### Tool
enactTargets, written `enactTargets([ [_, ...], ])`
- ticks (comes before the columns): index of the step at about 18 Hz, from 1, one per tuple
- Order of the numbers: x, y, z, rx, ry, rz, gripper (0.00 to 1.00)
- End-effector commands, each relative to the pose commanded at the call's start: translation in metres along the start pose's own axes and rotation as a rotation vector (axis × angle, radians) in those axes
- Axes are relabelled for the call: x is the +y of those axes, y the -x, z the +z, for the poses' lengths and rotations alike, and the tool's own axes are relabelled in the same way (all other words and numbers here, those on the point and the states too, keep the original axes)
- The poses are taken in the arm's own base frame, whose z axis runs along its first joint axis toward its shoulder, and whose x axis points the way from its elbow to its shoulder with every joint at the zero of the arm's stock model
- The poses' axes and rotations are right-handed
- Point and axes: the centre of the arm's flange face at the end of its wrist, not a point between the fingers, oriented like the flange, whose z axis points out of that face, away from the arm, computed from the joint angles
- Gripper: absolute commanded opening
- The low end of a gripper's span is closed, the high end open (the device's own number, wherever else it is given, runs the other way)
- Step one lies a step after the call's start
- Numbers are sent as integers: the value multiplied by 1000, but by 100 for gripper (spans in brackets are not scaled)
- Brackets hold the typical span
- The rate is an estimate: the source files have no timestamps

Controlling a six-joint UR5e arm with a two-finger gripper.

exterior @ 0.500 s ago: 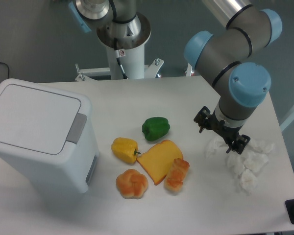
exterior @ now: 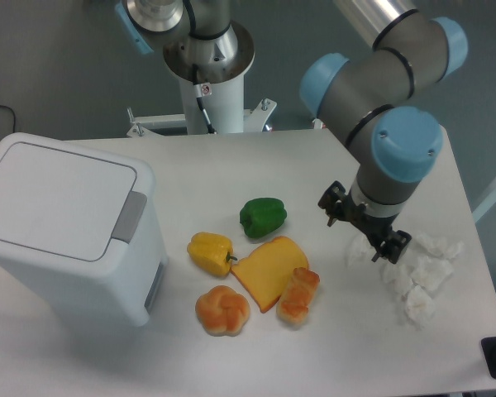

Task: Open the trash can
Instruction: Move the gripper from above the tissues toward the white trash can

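Observation:
The trash can (exterior: 66, 227) is a large white boxy bin at the left of the table, its flat lid down and a grey push tab (exterior: 129, 217) on the lid's right edge. My gripper (exterior: 365, 227) hangs at the right side of the table, far from the trash can, above crumpled white paper (exterior: 417, 273). Its fingers point down and are spread wide open.
Toy foods lie in the middle: a green pepper (exterior: 263, 216), a yellow pepper (exterior: 211, 251), an orange cheese wedge (exterior: 269, 270), a bread roll (exterior: 222, 310) and a croissant-like piece (exterior: 298, 295). The arm's base post (exterior: 207, 91) stands behind the table.
The arm and gripper have shifted slightly left. The trash can and the foods have not moved.

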Motion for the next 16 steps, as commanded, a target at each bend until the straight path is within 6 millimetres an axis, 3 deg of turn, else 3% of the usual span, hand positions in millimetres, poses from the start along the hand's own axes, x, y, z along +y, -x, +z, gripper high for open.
enactTargets([
  [5,1,2,-1,-44,63,-11,100],
  [8,-2,-1,10,-7,62,-7,100],
  [12,-6,15,3,11,64,-49,100],
  [16,-27,32,-16,69,33,-78,100],
])
